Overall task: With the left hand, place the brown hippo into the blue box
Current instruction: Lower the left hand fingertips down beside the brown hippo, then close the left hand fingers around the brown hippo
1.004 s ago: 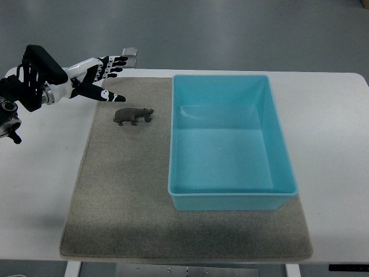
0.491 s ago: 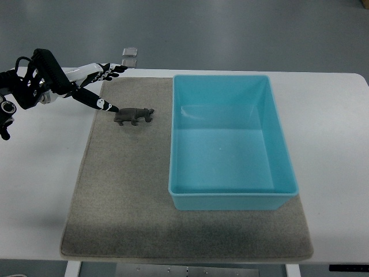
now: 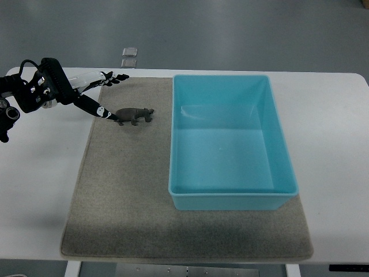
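1. Upper left: the left hand (image 3: 95, 92) reaches in, arm cut off by the frame's edge, fingers spread and holding nothing.
2. Its thumb tip meets the brown hippo (image 3: 134, 115); actual contact is hard to judge.
3. The hippo stands on the grey mat (image 3: 121, 190).
4. Centre right: the blue box (image 3: 230, 196).

We see a dark brown hippo (image 3: 134, 116) on a grey-beige speckled mat (image 3: 127, 196). To its right sits a plain light blue box (image 3: 230, 147), turquoise inside and out. The table (image 3: 334, 150) is white, and the floor (image 3: 230, 34) at the far side is grey-blue. At the left, the left hand (image 3: 92, 95) is black and white, with white dots on its dark fingertips.
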Controlling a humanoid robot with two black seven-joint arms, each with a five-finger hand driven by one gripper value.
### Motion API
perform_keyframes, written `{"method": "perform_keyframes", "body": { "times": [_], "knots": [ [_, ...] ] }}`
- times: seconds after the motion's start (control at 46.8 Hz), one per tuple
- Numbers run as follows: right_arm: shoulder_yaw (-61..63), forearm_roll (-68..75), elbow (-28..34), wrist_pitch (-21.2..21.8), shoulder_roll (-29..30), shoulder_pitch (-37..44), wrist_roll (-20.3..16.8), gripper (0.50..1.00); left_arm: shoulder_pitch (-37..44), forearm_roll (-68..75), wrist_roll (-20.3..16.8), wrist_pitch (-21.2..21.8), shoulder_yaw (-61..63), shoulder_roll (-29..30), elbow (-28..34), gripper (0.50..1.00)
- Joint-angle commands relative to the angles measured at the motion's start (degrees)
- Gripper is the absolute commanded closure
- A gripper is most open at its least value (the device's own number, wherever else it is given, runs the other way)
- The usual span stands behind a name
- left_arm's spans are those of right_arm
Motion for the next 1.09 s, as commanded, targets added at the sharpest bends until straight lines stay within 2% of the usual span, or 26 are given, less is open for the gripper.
{"method": "perform_keyframes", "body": {
  "times": [0.0,0.449,0.769,1.068],
  "knots": [
    [0.0,0.0,0.0,0.1,0.0,0.1,0.0,0.564,0.0,0.2,0.0,0.1,0.0,0.0,0.0,0.527],
    [0.0,0.0,0.0,0.0,0.0,0.1,0.0,0.564,-0.1,3.3,0.0,5.7,4.2,-0.9,0.1,0.546],
    [0.0,0.0,0.0,0.1,0.0,0.1,0.0,0.564,0.0,3.5,0.1,7.4,5.2,-3.0,0.3,0.559],
    [0.0,0.0,0.0,0.0,0.0,0.1,0.0,0.564,-0.1,3.7,0.4,10.3,6.5,-3.7,0.3,0.596]
  ]
}}
